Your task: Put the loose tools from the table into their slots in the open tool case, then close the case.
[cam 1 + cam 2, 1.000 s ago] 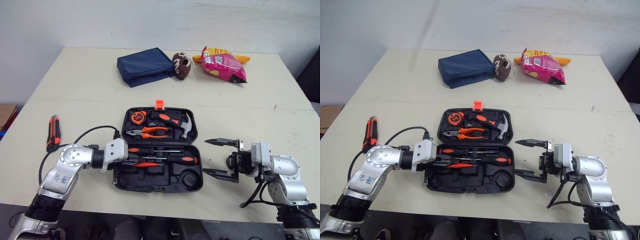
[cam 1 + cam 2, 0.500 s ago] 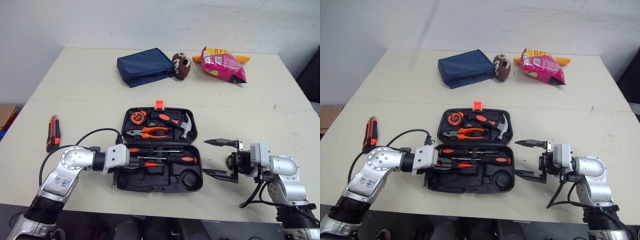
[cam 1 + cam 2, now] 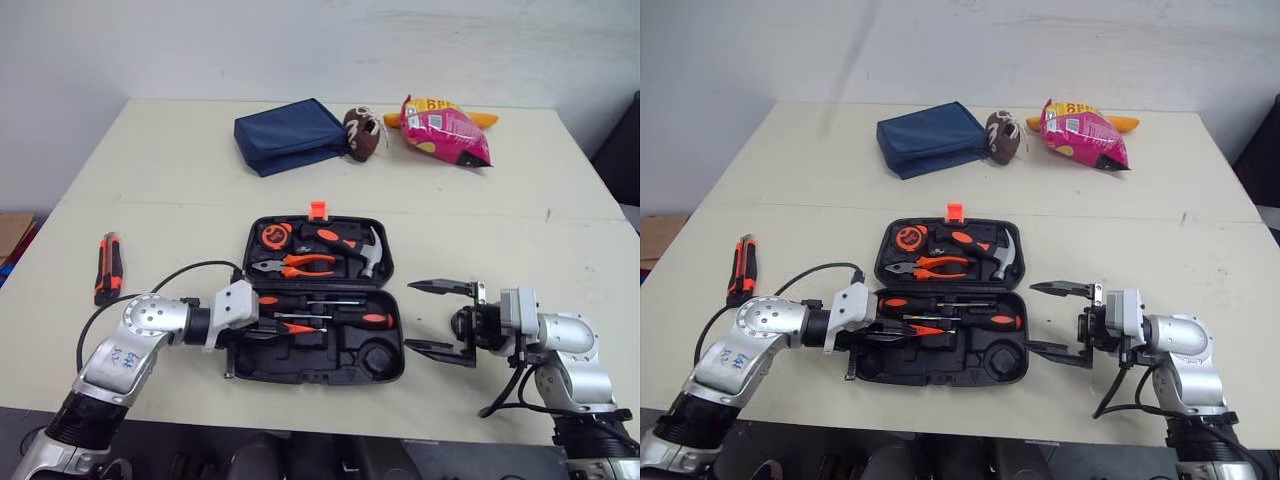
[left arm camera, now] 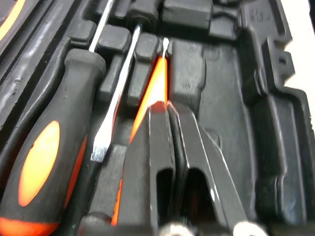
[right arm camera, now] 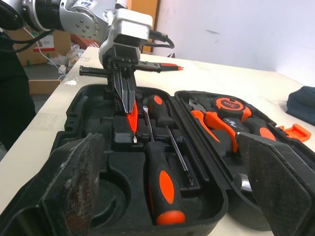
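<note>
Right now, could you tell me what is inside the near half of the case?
Two black-and-orange screwdrivers lie in slots, and the shut left gripper presses on a small orange screwdriver there. A round recess sits empty. The gripper covers the slots under it.

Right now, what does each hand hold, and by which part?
Left hand holds nothing, its shut fingers pressing on the small orange screwdriver; right hand is open, holding nothing.

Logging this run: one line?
left end effector: shut, pressing on thin orange screwdriver, at black plastic case; right end effector: open; orange-black knife: loose
</note>
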You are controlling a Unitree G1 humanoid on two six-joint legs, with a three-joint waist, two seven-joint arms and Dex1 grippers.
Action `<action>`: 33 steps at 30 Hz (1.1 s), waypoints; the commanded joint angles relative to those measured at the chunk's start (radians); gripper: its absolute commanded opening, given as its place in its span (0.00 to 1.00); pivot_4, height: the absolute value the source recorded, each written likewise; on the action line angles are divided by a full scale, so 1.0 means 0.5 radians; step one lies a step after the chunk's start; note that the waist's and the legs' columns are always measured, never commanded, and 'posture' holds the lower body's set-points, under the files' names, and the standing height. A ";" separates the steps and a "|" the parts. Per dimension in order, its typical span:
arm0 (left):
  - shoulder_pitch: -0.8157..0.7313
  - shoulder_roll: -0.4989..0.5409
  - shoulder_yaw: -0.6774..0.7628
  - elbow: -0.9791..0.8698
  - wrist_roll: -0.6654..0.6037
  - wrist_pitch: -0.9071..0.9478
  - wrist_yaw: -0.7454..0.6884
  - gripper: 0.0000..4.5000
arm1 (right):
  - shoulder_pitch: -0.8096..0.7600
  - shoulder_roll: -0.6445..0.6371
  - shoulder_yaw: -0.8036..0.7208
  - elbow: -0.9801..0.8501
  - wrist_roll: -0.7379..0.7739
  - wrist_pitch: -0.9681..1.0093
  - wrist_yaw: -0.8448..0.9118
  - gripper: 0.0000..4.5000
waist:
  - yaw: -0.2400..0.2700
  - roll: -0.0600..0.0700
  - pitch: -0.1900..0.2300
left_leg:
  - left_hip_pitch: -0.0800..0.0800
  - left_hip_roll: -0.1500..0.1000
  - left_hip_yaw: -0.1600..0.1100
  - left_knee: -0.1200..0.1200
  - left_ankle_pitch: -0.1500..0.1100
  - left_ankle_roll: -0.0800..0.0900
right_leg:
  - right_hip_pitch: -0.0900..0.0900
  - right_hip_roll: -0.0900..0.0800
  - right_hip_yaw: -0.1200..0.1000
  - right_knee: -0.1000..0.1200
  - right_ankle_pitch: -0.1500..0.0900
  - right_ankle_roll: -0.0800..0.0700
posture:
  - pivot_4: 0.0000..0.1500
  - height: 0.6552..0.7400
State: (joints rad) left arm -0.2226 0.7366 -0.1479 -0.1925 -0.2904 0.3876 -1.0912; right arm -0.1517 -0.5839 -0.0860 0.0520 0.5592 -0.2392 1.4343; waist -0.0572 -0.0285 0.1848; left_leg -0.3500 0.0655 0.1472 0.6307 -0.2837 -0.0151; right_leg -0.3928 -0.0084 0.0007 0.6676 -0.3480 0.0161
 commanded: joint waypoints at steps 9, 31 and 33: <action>0.082 -0.109 0.251 -0.006 -0.079 -0.340 0.079 0.00 | -0.005 -0.046 -0.082 -0.037 0.062 -0.003 0.024 1.00 | 0.001 -0.001 0.001 | -0.002 0.000 0.000 0.000 0.000 0.000 | -0.001 -0.001 0.000 -0.001 0.000 0.000 | 1.00 1.00; 0.902 0.155 2.050 0.946 -0.089 -0.850 0.653 0.99 | 0.141 -0.747 -1.004 1.606 -0.166 -0.739 -0.109 1.00 | -0.013 -0.010 0.007 | -0.004 0.000 0.003 -0.003 -0.008 0.005 | -0.002 -0.003 -0.001 -0.019 -0.001 -0.001 | 1.00 1.00; 0.909 0.263 2.193 1.274 -0.094 -0.894 0.743 0.99 | 0.160 -0.786 -1.034 1.772 -0.188 -0.821 -0.155 1.00 | -0.021 -0.014 0.009 | -0.004 0.000 0.004 -0.002 -0.008 0.005 | -0.003 -0.003 -0.001 -0.019 0.000 -0.002 | 1.00 1.00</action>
State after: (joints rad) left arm 0.2239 0.8194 0.8482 0.3475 -0.3399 -0.0234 -0.7652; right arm -0.0760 -0.9331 -0.5560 0.8880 0.4655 -0.6028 1.3791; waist -0.0679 -0.0354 0.1895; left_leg -0.3521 0.0657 0.1490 0.6293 -0.2879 -0.0125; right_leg -0.3950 -0.0100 0.0000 0.6582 -0.3480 0.0148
